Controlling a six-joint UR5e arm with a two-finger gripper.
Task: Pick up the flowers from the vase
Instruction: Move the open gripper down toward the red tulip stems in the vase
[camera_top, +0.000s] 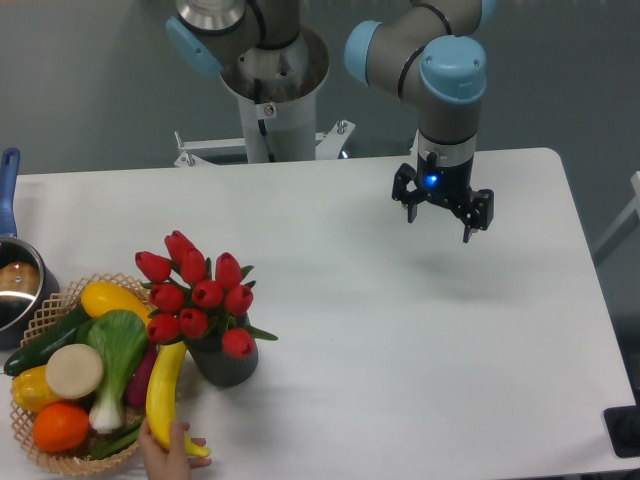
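Observation:
The flowers (196, 290), a bunch of red tulip buds with green leaves, stand in the vase (224, 362), a dark grey pot near the table's front left. The blooms spread wider than the pot and hide its mouth. My gripper (441, 216) hangs above the table's back right, far to the right of the flowers. Its fingers point down and stand apart with nothing between them, so it is open.
A woven basket (40, 320) of vegetables and fruit sits left of the vase. A human hand (170, 452) holds a yellow banana (166, 390) at the basket's right edge, touching the vase. A pot with a blue handle (12, 280) sits at the far left.

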